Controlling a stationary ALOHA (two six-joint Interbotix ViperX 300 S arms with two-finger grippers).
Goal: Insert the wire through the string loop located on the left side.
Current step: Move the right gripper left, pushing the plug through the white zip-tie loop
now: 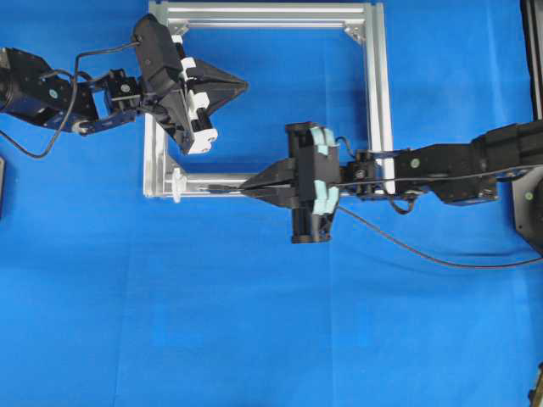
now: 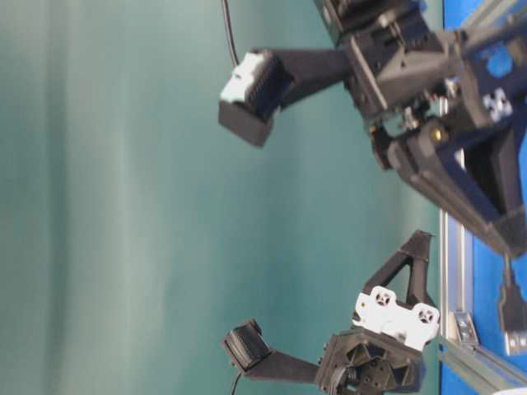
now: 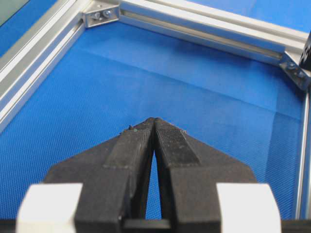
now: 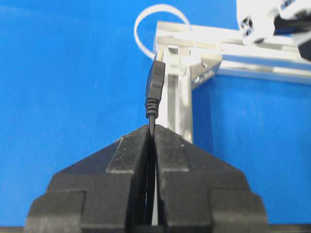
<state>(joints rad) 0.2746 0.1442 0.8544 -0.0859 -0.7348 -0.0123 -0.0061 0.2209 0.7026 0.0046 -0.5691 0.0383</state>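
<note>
Black and thin, the wire (image 1: 424, 252) ran from the right edge of the overhead view, under the right arm, into the right gripper (image 1: 248, 186), whose jaws were pressed together on it just behind the plug (image 4: 156, 82). In the right wrist view the plug stuck out ahead of the fingertips (image 4: 137, 138), pointing at the lower-left corner of the silver frame (image 1: 379, 102). The string loop (image 4: 146, 22) showed there as a white ring in the upper middle of the picture, fixed at that corner and bulging to the left of the bar. The plug looked short of the loop and not yet inside it, though how far apart they were could not be told.

The left gripper (image 1: 244, 85) hung at the upper left of the overhead view, above the frame's open middle, its jaws pressed together on nothing, well apart from the loop.

The step in hand appeared to be the final approach. To do it well, the plug's tip should be lined up with the ring's opening rather than with the bar, and the plug already seemed aimed nearer the hole than the corner bracket. A slow, straight advance would suit, because the loop looked light enough to be pushed aside, and the short length of wire ahead of the jaws could bend if it hit metal.
</note>
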